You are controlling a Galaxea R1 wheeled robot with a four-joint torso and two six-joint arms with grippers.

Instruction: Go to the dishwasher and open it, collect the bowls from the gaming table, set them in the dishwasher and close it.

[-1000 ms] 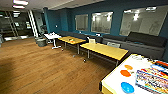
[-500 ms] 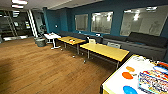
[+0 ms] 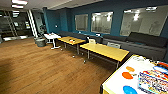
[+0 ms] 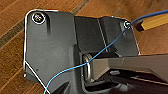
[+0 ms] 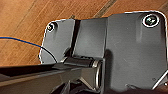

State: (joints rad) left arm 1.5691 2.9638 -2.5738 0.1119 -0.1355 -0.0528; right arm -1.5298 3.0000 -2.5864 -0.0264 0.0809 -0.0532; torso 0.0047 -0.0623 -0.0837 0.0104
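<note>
Your gaming table (image 3: 117, 81) sits at the lower right of the head view, white tabletop with a yellow edge, its long axis running away from you toward the dark sofa (image 3: 147, 41) along the blue wall. The many-coloured game board (image 3: 153, 81) lies toward the tabletop's right side. Three bowls lie left of the board, all rim up, apart from one another: orange bowl (image 3: 130, 68) farthest in, red-orange bowl (image 3: 127, 75) just nearer, blue bowl (image 3: 130, 89) close to the tabletop's near edge. Round dishes, so no long axis to give.

Wood floor (image 3: 45, 70) spreads to the left, two yellow tables (image 3: 105, 51) in a row beyond. Both wrist views look down on floorboards past the robot's dark plate; a blue cable (image 4: 105, 51) crosses the left one. You can't tell the fingers' state on either arm, nor how the bowls lie relative to them.
</note>
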